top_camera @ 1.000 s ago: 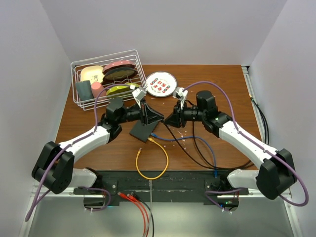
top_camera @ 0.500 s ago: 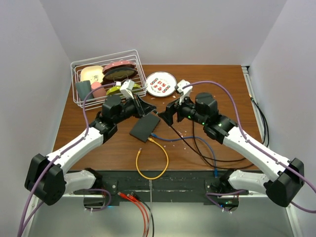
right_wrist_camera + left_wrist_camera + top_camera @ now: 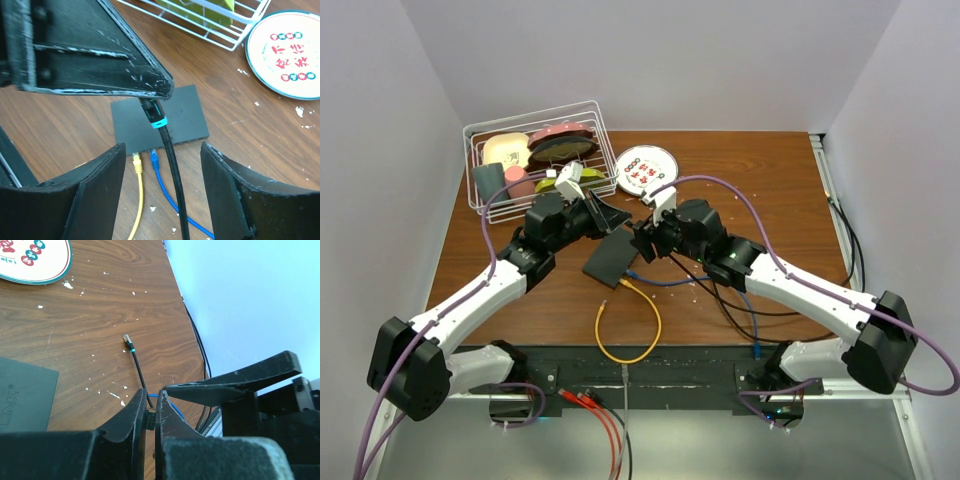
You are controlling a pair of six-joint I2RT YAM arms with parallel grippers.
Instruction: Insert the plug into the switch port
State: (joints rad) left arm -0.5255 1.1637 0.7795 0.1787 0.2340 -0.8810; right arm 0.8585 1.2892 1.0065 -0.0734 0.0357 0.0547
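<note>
Direction matters most here: the plug (image 3: pixel 150 109) sits over the top of the black box (image 3: pixel 185 115), while the sockets run along the box's long edge that faces the right arm. This port edge (image 3: pixel 190 138) is marked by a yellow plug (image 3: pixel 137 162) and a blue plug (image 3: pixel 154 159), which meet it side by side. The sockets themselves do not show from above, so which one is free cannot be told. The left gripper (image 3: pixel 150 400) has its fingers pressed together and appears to pinch the plug's head at their tips. The plug's nose is tucked under a finger and its teal collar shows just below. Its black cable (image 3: pixel 175 185) trails back across the port edge towards the near side of the table (image 3: pixel 280 150). The plug's long axis therefore runs roughly square to that edge, with the nose pointing the same way as the two seated plugs, but it lies on the wrong side of the edge. How high it hangs above the box is unclear. The right gripper (image 3: pixel 162 147) is spread, with a finger on each side of the cable just behind the collar and touching neither side. It is on the port side of the box and so is better placed. The coming move probably calls for drawing the plug back past the edge, lowering it to socket height and then pushing it forward.
</note>
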